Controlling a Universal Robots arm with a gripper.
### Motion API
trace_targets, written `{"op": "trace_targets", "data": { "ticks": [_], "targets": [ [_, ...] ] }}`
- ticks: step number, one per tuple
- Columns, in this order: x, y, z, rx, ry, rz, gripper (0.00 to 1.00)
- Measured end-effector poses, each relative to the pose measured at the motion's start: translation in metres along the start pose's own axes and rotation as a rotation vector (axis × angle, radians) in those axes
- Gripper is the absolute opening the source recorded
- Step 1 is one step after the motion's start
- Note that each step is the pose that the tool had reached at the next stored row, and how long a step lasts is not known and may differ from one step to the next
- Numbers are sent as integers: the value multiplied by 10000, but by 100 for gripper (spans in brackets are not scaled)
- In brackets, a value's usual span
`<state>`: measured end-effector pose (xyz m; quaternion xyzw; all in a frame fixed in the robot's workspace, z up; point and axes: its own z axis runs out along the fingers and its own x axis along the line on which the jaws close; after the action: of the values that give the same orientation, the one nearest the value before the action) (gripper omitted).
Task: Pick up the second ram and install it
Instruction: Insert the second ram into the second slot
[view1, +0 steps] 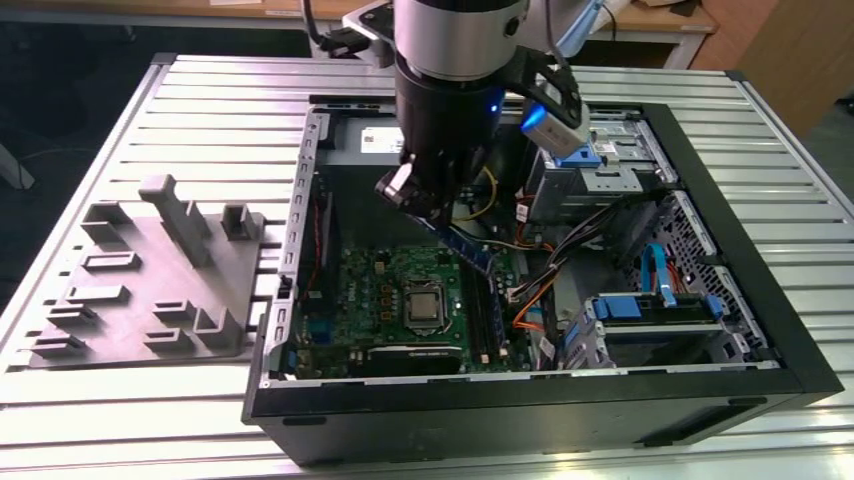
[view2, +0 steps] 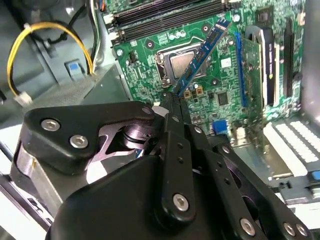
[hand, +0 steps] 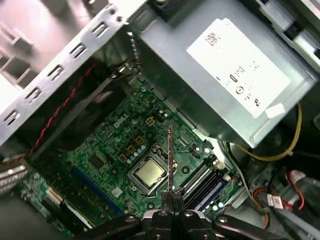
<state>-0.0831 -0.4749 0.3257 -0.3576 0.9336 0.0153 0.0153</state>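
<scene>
The second ram (view2: 201, 54), a slim blue-green board, is clamped by its upper end between the closed fingertips of the gripper (view2: 173, 101) and hangs in the air inside the open computer case (view1: 534, 405), above the motherboard (view1: 358, 290) and touching nothing else. In the exterior view it slants down towards that view's right. In the first wrist view it appears edge-on as a thin line over the processor socket (hand: 150, 173). The pick-up appears complete and the step in hand is carriage to the memory slots (hand: 206, 183), which lie just beside the socket. The stick is not yet over them, nor does it run along them. Seating would call for the contact edge to lie parallel to a free slot and square to the board; whether any slot is already filled cannot be told. The case also holds the power supply (hand: 227, 75), a drive cage (view1: 654, 312) and loose cables (view2: 55, 35). Outside it, on the table (view1: 160, 420), stands a grey parts fixture (view1: 154, 275).
</scene>
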Motion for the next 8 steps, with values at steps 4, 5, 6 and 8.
{"op": "trace_targets", "data": {
  "ticks": [4,5,6,8],
  "targets": [
    [0,0,12,29,-13,719,11],
    [1,0,15,36,-16,898,11],
    [1,0,19,44,-19,1093,11],
    [1,0,25,57,-25,1447,11]
  ]
}}
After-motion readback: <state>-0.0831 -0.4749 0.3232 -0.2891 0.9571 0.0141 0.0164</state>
